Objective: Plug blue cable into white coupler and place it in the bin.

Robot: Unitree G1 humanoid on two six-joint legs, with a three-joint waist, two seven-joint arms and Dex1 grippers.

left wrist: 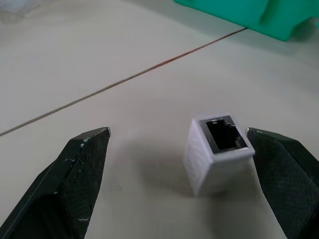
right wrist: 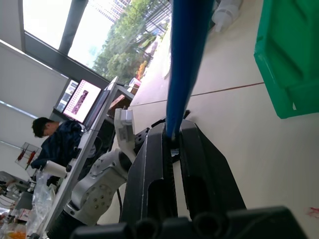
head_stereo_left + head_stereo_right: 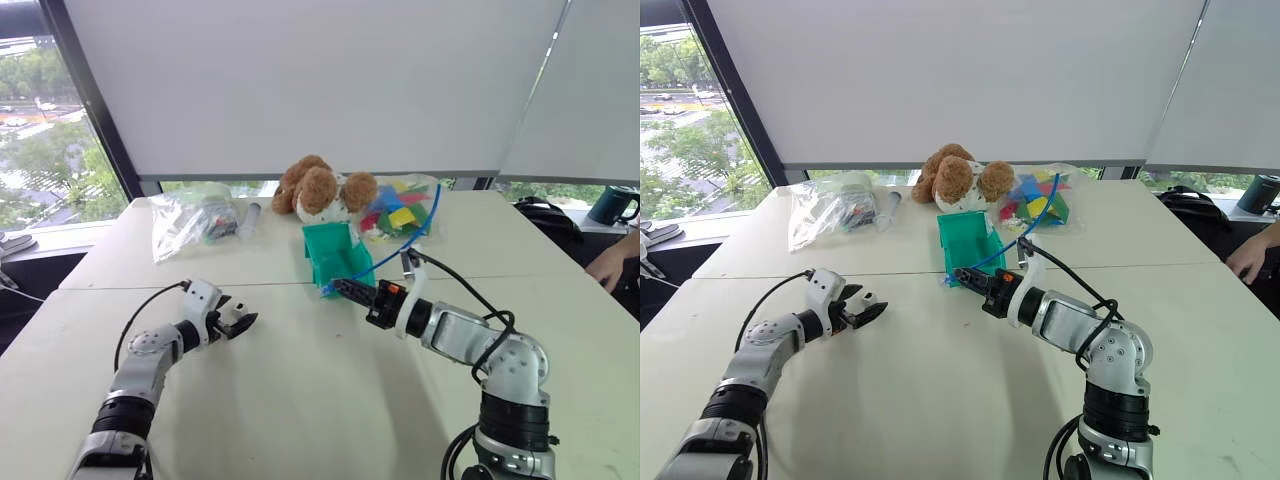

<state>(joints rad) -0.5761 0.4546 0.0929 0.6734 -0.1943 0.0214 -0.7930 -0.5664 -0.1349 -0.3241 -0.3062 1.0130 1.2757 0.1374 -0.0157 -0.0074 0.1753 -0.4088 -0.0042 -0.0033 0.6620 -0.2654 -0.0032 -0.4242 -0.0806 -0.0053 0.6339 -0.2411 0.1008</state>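
The table (image 3: 300,400) carries the bin (image 3: 335,255) at its middle, in front of a teddy bear (image 3: 320,188). The left wrist view gives what the head views cannot resolve — the white coupler (image 1: 215,152) standing on the tabletop, socket up, between the left gripper (image 3: 240,324)'s spread fingers (image 1: 75,184), close to one. The right gripper (image 3: 335,287) points level toward the bin's front, pinched on the blue cable (image 3: 410,240) — which arcs up behind it.

white coupler between pincers, bin (image 3: 335,255) beyond
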